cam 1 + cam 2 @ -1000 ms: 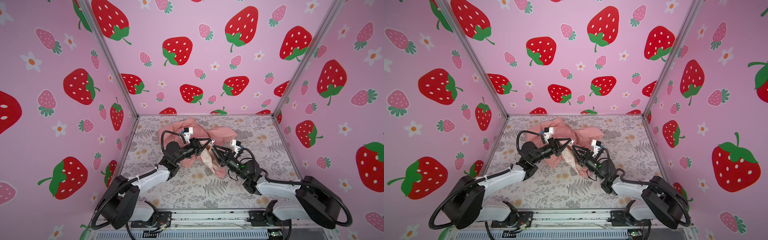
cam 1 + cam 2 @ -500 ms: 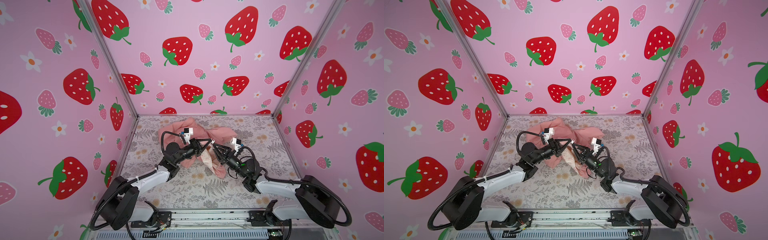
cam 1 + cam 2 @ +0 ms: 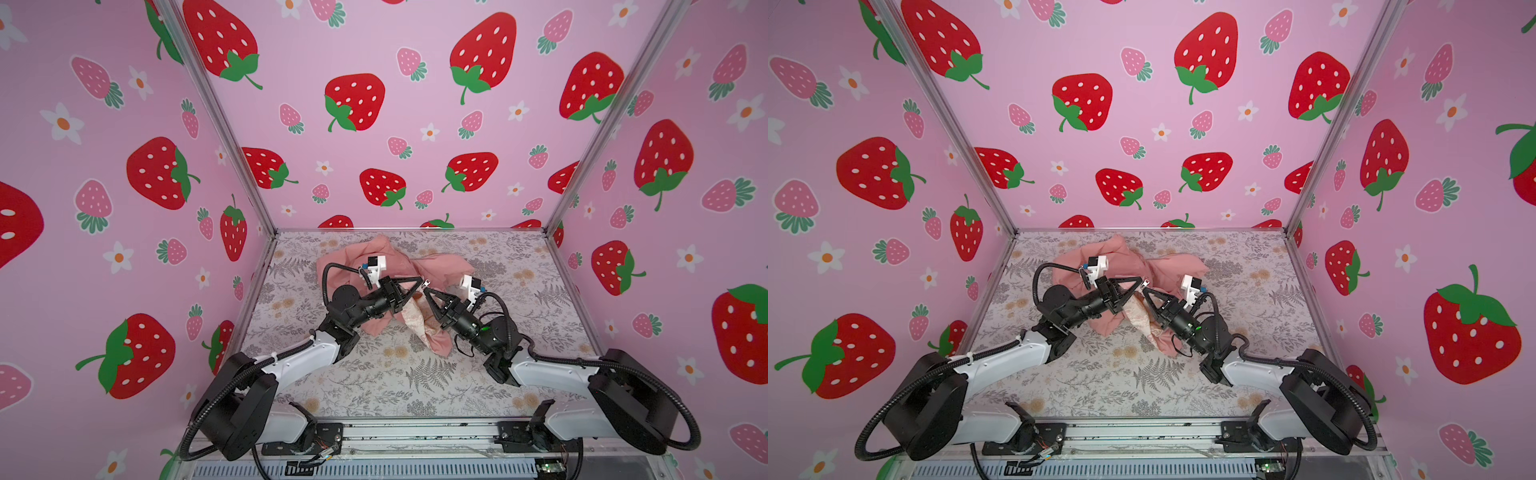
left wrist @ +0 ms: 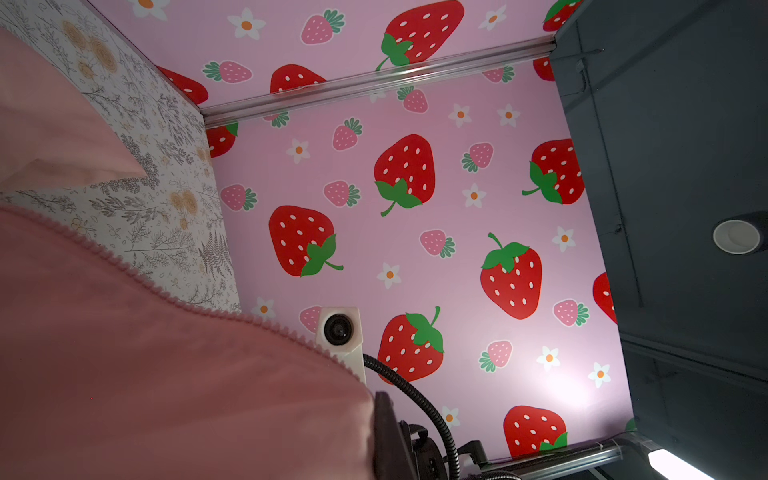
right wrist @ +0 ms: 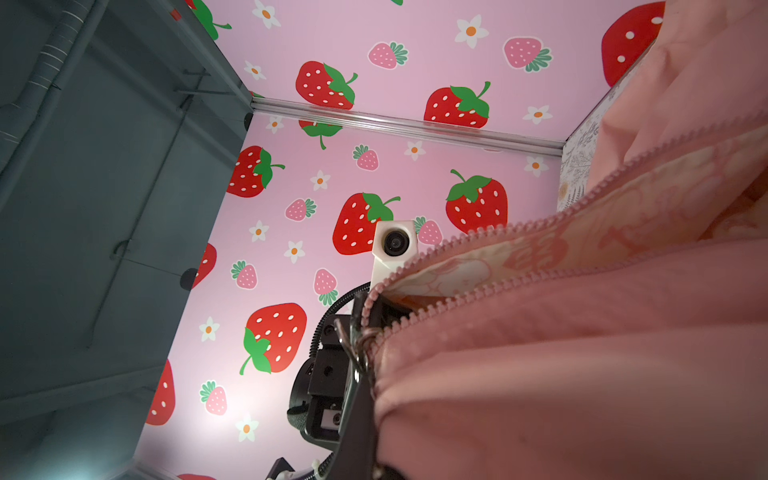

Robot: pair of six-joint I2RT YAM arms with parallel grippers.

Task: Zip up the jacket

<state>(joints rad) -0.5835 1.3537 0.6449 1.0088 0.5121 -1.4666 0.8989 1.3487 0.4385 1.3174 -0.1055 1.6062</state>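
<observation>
Left gripper (image 3: 420,284) jaws grasp the jacket (image 3: 440,266), but right gripper (image 3: 427,292) jaws, clenched beside the zip pull (image 5: 352,347), may have missed it and drag only cloth.

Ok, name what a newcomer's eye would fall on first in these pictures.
First the big red strawberries printed on the pink walls all round the booth. Then the salmon-pink jacket, crumpled at the back middle of the floral table, where the left gripper and right gripper meet tip to tip, both shut on its raised zip edge.
</observation>
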